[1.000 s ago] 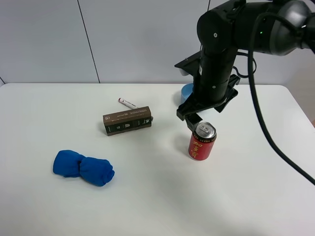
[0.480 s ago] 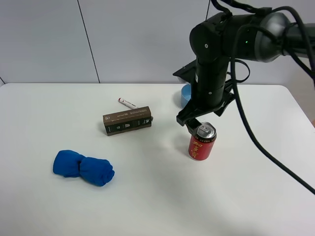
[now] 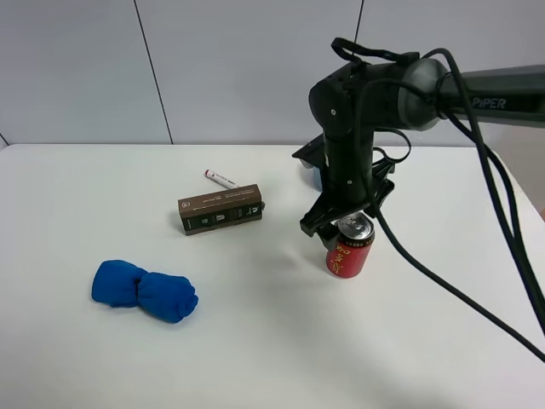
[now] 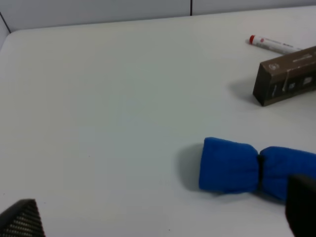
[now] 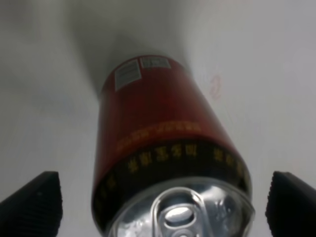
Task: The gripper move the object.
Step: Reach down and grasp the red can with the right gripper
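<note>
Almost nothing of the move is done, in my judgement. The can (image 3: 349, 253) stands upright on the white table (image 3: 102, 358), a little right of centre in the high view, and it is not lifted. Your right gripper (image 3: 339, 225) hangs just over its silver top. In the right wrist view the black fingertips (image 5: 30, 206) sit far apart in the lower corners with the can between them, so the jaws are spread and grip nothing. What is left for you is to go lower, close and carry. Whether a finger touches the can, I cannot tell from this angle.

The table is flat, matt and smooth. The arm (image 3: 358, 111) is thick and glossy black, with loose cables. The left gripper (image 4: 160, 215) is spread too, and empty. The blue cloth (image 3: 145, 291), lower left, is soft and rolled in two lumps. The brown box (image 3: 220, 209) is a long stiff carton. The can is a smooth metal cylinder, red with gold letters. The marker (image 3: 220, 179) is a thin white stick.
</note>
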